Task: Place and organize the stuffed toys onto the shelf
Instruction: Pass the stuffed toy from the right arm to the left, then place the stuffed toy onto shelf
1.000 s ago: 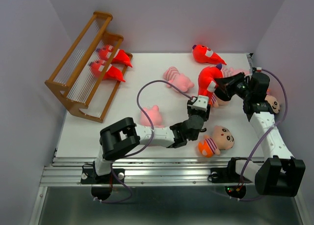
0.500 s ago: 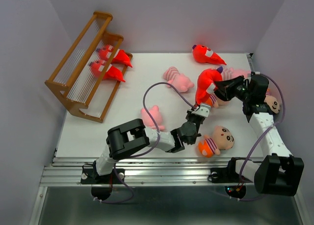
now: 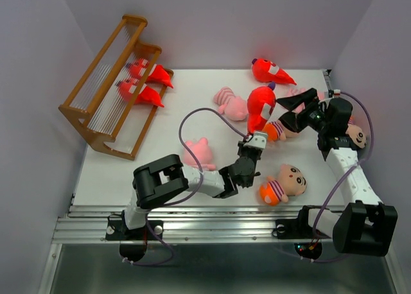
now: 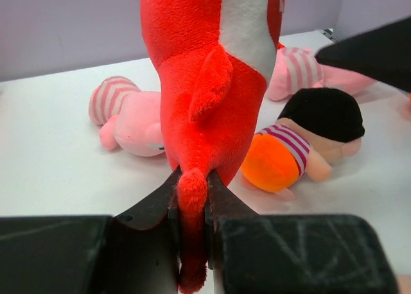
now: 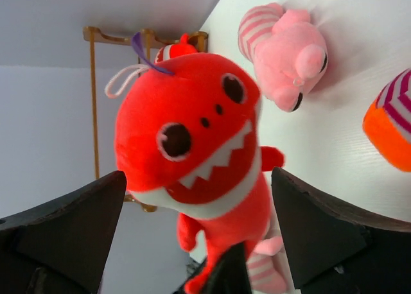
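Note:
A red toothy monster (image 3: 260, 106) hangs upright above the table's middle. My left gripper (image 3: 255, 140) is shut on its tail (image 4: 192, 198) from below. My right gripper (image 3: 293, 110) stands open just to the monster's right; its fingers (image 5: 77, 223) flank the toy's body (image 5: 192, 146) without touching it. The shelf (image 3: 109, 88) stands at the far left with two red monsters (image 3: 146, 72) lying on its lower tiers. A fourth monster (image 3: 270, 70) lies at the back. Pink pigs (image 3: 232, 103) (image 3: 198, 151) and boy dolls (image 3: 286, 181) (image 3: 280, 129) lie on the table.
Another pig (image 4: 302, 69) and a boy doll (image 3: 357, 137) lie partly hidden by the right arm. Purple walls close in the table on the left, back and right. The left arm's cable (image 3: 192, 124) loops over the table's middle.
My right gripper has opened and let go of the red monster. My left gripper has closed on its tail, and the toy now stands more upright, a little further left.

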Action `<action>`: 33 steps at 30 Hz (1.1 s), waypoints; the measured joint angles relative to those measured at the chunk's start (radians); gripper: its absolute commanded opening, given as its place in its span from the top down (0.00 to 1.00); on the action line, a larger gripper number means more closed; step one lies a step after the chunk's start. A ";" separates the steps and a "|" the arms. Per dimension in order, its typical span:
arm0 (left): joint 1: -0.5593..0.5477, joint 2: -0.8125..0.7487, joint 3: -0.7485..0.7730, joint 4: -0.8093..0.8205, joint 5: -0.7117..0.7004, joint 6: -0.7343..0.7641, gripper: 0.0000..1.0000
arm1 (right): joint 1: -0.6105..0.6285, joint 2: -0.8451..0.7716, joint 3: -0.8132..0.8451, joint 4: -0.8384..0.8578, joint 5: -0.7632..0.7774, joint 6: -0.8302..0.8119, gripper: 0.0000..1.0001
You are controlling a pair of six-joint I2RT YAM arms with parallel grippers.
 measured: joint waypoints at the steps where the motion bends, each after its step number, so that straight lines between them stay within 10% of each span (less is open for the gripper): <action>1: 0.002 -0.016 0.000 -0.028 -0.013 -0.025 1.00 | 0.000 -0.003 0.000 0.003 0.002 -0.029 0.00; 8: 0.040 -0.247 -0.011 -0.334 -0.122 -0.360 1.00 | -0.018 -0.046 0.000 0.005 0.011 -0.235 0.00; 17: 0.248 -0.458 0.067 -1.152 -0.131 -1.165 1.00 | -0.068 -0.071 -0.013 0.021 -0.017 -0.463 0.00; 25: 0.311 -0.177 0.498 -1.980 -0.157 -1.818 1.00 | -0.100 -0.010 -0.031 0.021 -0.018 -0.515 0.00; 33: 0.377 -0.073 0.459 -2.262 -0.148 -2.027 1.00 | -0.107 -0.004 -0.053 0.020 -0.017 -0.533 0.00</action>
